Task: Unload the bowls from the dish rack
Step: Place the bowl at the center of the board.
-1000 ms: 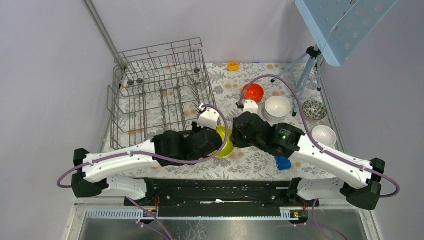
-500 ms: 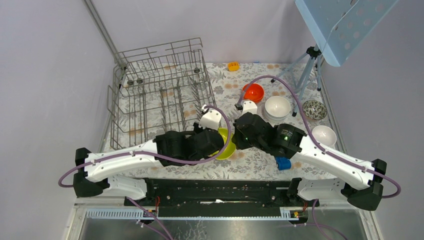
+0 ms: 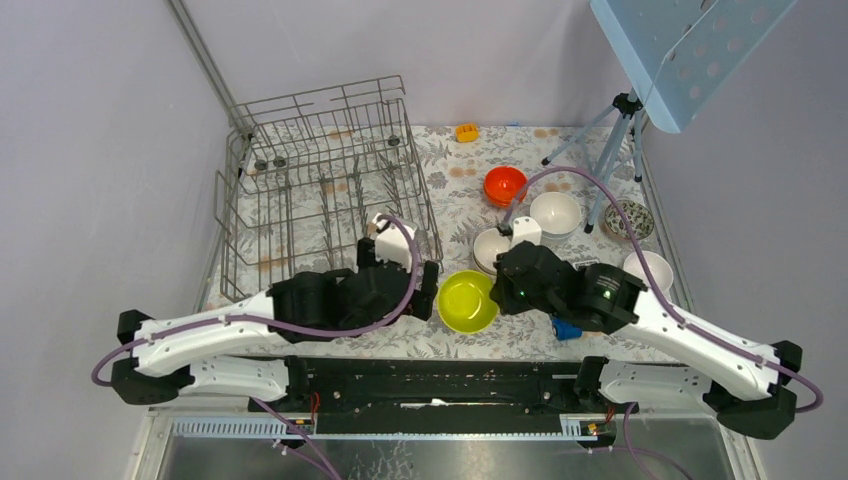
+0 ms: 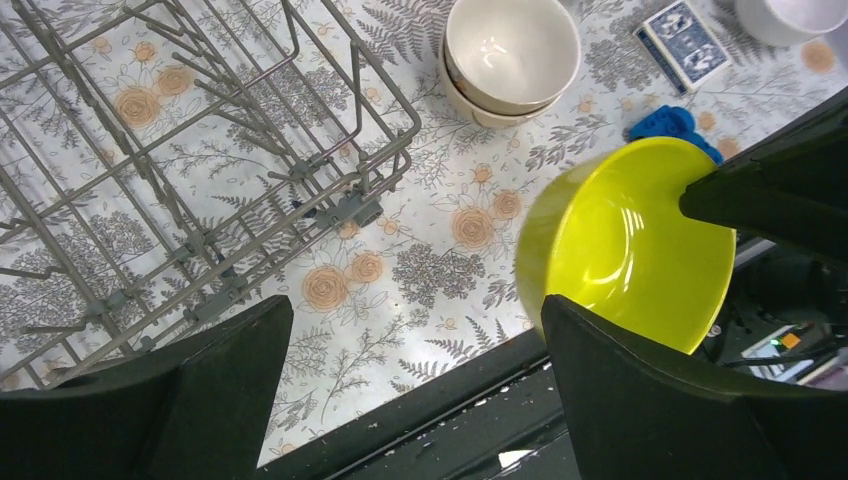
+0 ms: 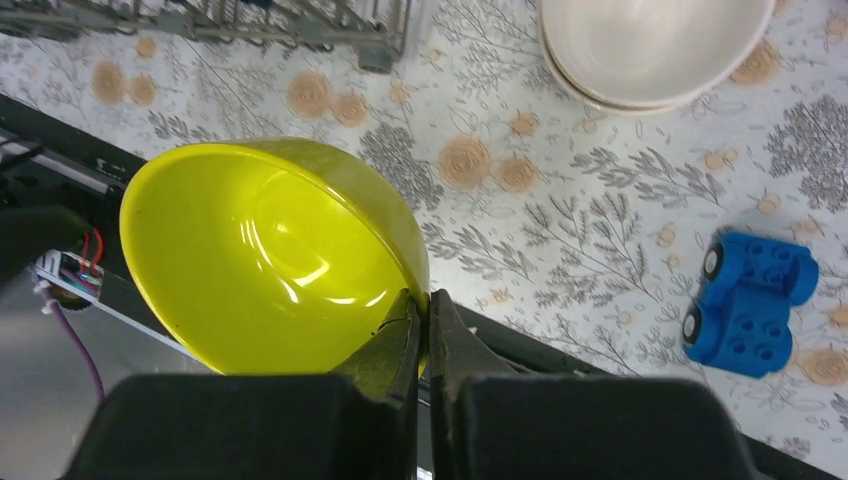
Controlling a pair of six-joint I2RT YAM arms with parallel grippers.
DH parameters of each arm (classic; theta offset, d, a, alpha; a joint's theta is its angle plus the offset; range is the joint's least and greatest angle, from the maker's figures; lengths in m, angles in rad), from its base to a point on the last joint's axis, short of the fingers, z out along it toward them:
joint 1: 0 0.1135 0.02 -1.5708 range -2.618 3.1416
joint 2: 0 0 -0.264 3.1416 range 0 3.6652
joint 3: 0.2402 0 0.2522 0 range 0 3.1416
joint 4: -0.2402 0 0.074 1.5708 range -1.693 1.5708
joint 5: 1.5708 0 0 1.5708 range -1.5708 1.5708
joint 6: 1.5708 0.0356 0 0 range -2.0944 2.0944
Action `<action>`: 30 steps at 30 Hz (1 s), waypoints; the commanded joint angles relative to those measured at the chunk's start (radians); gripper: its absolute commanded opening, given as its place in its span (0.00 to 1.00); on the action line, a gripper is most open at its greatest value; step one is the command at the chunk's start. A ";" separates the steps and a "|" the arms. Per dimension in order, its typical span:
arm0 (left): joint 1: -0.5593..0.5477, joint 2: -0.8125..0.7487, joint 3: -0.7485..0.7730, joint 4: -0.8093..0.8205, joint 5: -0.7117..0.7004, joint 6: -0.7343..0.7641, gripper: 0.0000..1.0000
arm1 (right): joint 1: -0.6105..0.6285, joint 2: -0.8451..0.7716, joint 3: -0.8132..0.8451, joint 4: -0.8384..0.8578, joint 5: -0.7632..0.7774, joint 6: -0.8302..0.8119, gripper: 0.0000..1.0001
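Note:
The yellow-green bowl [image 3: 468, 301] [image 5: 260, 260] hangs tilted over the table's near edge. My right gripper [image 5: 428, 300] [image 3: 497, 292] is shut on its rim, one finger inside and one outside. My left gripper [image 4: 415, 305] [image 3: 428, 285] stands open just left of this bowl [image 4: 625, 250], nothing between its fingers. The grey wire dish rack [image 3: 320, 190] [image 4: 200, 150] sits at the back left; I see no bowl among its tines. On the cloth to the right are an orange-red bowl [image 3: 504, 184], a white bowl [image 3: 555, 212], a stacked pale pair [image 3: 492, 247] [image 4: 510, 55] [image 5: 650, 45] and a dark mottled bowl [image 3: 628, 218].
A blue toy car [image 3: 566, 328] [image 5: 750, 300] lies near the front edge, right of the held bowl. A card pack [image 4: 688, 30] lies beside the stacked bowls. A small orange item [image 3: 466, 132] and a tripod [image 3: 615, 130] stand at the back. Another white bowl [image 3: 645, 268] peeks past the right arm.
My left gripper opened and let go of the yellow-green bowl. My right gripper shut on the rim and carried the bowl right and nearer.

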 commanded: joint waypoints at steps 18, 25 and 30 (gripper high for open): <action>-0.002 -0.456 -0.315 0.092 -0.030 -0.202 0.99 | -0.003 -0.104 -0.362 0.105 0.123 0.233 0.00; -0.002 -0.475 -0.389 0.094 -0.030 -0.306 0.99 | -0.017 -0.001 -0.409 0.245 0.076 0.257 0.00; -0.003 -0.450 -0.396 0.067 -0.032 -0.351 0.99 | -0.069 0.039 -0.445 0.310 0.015 0.246 0.00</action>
